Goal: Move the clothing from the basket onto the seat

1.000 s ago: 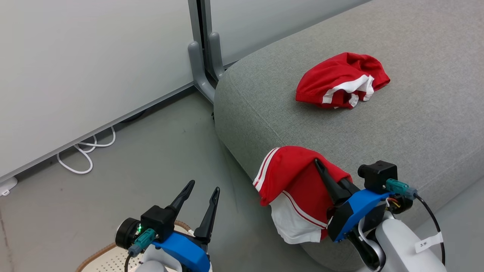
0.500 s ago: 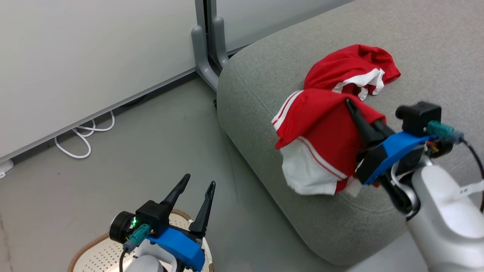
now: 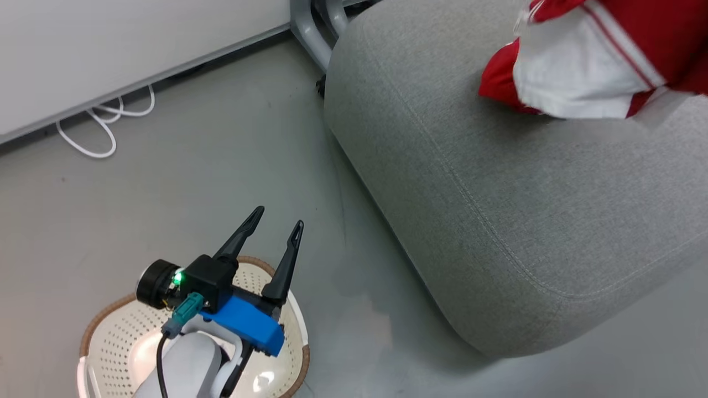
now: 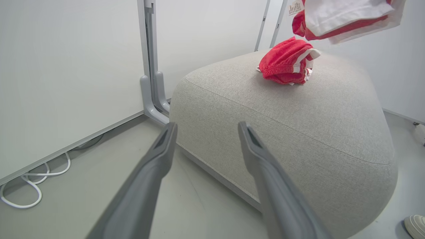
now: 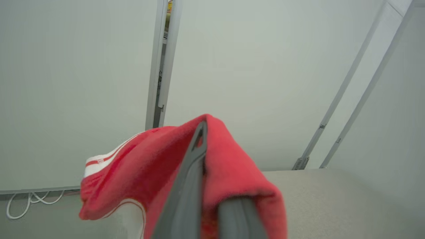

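Observation:
My right gripper [image 5: 201, 132] is shut on one piece of the clothing [image 5: 149, 162], red with white stripes, which drapes over its fingers. That piece hangs above the seat [image 3: 498, 221] at the head view's top right, white panel [image 3: 575, 72] down. A second red garment [image 4: 285, 64] lies bunched on top of the grey seat [image 4: 298, 132]. My left gripper [image 3: 279, 216] stands open with nothing in it, above the basket [image 3: 105, 320] on the floor. What shows of the basket's inside is bare perforated plastic.
A grey partition foot [image 4: 151, 93] stands against the seat's far corner, in front of white wall panels. A white cable [image 3: 94, 127] loops on the floor by the wall. Open grey floor lies between basket and seat. A pale shoe [image 4: 415, 225] shows at the corner.
The right gripper has carried its garment up from the seat's front edge to above the seat top. The head camera has tilted down. The left gripper has stayed open over the basket.

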You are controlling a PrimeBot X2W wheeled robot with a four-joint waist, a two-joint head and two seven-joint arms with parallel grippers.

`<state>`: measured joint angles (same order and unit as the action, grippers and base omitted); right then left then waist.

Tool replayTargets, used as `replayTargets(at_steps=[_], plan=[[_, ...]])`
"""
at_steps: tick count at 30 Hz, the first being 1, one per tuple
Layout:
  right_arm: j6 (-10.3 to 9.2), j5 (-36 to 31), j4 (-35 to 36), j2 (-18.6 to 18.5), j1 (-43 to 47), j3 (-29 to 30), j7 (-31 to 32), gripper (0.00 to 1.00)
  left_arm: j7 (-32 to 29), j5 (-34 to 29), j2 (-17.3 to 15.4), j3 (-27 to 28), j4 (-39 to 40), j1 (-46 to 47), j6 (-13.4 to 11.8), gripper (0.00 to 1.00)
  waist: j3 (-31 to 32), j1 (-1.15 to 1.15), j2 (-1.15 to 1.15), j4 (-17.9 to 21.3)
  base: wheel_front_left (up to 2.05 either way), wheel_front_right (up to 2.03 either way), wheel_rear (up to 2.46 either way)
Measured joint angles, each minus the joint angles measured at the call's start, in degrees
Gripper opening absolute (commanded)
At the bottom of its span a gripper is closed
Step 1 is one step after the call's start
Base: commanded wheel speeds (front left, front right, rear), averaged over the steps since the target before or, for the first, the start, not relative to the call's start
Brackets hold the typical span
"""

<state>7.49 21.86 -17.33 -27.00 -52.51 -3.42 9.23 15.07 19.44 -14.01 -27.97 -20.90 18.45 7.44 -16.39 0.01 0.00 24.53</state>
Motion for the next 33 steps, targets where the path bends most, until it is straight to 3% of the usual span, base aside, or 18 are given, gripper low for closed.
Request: replayTargets(at_steps=[4, 14, 21, 33], plan=[[0.0, -1.21, -0.44, -3.18, -3.24, 5.08, 0.15, 0.0, 0.0, -0.42, -0.59, -0.47, 1.22, 2.43, 0.0, 1.0, -3.64, 0.0, 0.0, -1.42, 0.0, 0.0, 0.0], [0.0, -1.69, -5.16, -6.87, -5.03, 16.0, -4.67, 0.0, 0.0, -2.41, -3.63, -0.58, 5.09, 7.93, 0.0, 1.0, -13.53, 0.01, -0.01, -5.19, 0.0, 0.0, 0.0], [0.0, -1.75, -13.13, -5.12, -1.18, 20.48, -9.81, 0.0, 0.0, -3.39, -5.53, -1.89, 7.49, 11.8, 0.0, 1.0, -20.07, 0.0, 0.0, -8.4, 0.0, 0.0, 0.0], [0.0, -1.96, -25.83, -1.74, -0.32, 19.15, -16.24, 0.0, 0.0, -3.81, -5.39, -1.37, 8.66, 12.44, 0.0, 1.0, -23.72, 0.0, 0.0, -12.59, 0.0, 0.0, 0.0]])
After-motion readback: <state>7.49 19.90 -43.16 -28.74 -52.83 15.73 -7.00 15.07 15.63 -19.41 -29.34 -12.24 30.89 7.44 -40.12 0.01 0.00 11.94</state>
